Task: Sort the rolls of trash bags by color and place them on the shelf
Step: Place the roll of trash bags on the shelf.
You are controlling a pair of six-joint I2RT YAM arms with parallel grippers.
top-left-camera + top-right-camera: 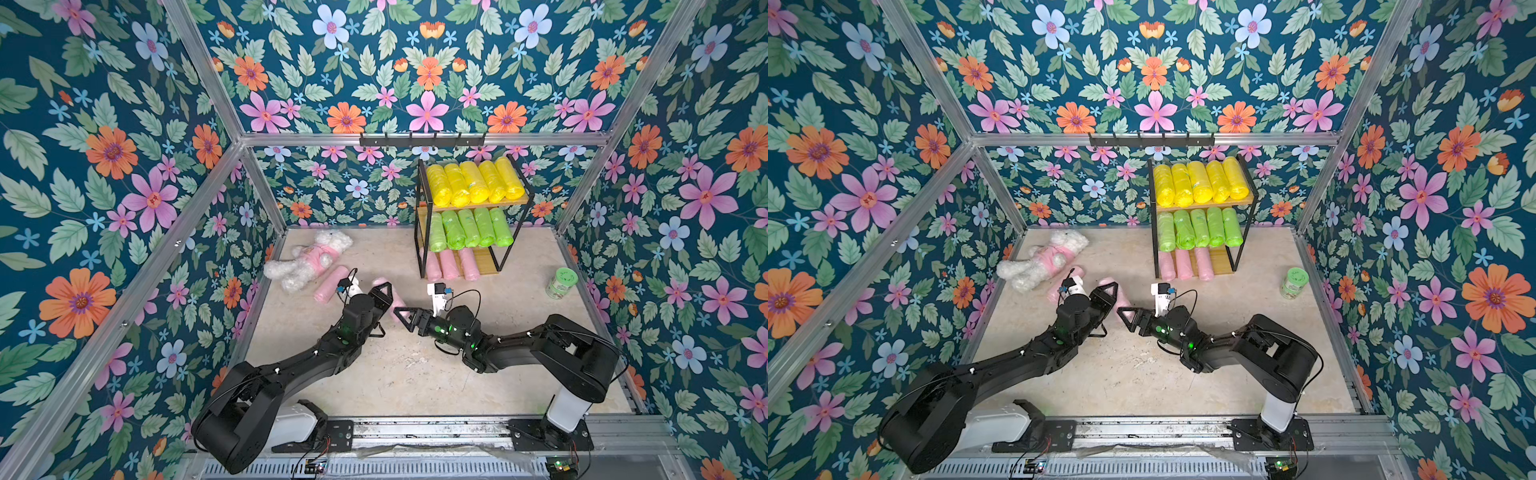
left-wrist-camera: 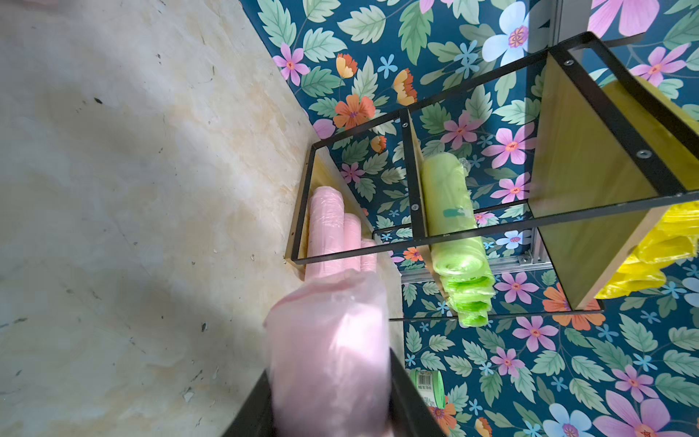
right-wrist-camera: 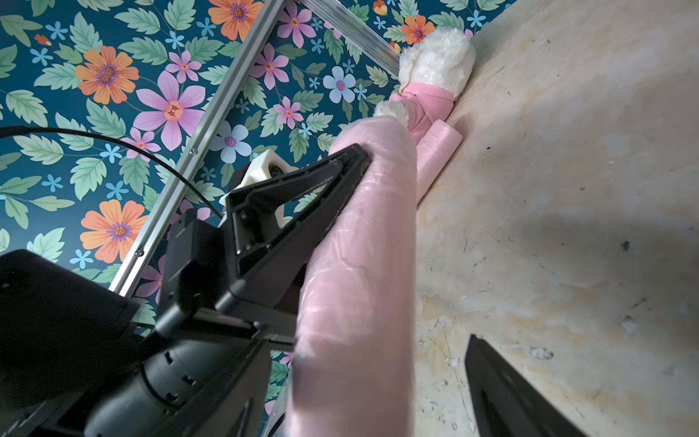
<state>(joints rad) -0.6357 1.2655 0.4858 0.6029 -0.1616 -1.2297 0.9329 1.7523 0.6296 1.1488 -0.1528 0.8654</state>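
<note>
While two pink rolls are not yet shelved, the sort is judged nearly complete. Clock positions are read from the table (image 1: 395, 374) centre in a top view.

**Shelf** (image 1: 485, 259), at 1 o'clock. The top tier carries five yellow rolls (image 1: 473, 180) side by side, and the middle tier five green rolls (image 1: 465, 228). The bottom tier has three shelved pink rolls (image 1: 453, 264) at its 9 o'clock end, with bare board beside them toward 3 o'clock. Thirteen of fifteen rolls are placed, each colour on its own tier.

**Held pink roll** (image 3: 359, 246), just 11 o'clock of centre. The left gripper (image 1: 384, 293) is clamped narrowly on one end, as the left wrist view confirms. The right gripper (image 1: 402, 315) meets the other end from 3 o'clock. Its jaws stand wide, and both fingers are apart from the plastic. This reads as a hand-over not yet taken up. The roll is clear of the table.

**Loose pink roll** (image 1: 330, 284), at 10 o'clock. It lies flat, touching the plush toy (image 1: 309, 257) at the toy's 5 o'clock side, and no gripper is on it.

**Count.**
- Yellow: five.
- Green: five.
- Pink: five (three shelved, one gripped, one loose).
- Plush toy: one.
- Jar (image 1: 561, 282): one, at 2 o'clock.

**Remaining.** Both pink rolls go to the bare stretch of the bottom tier.
</note>
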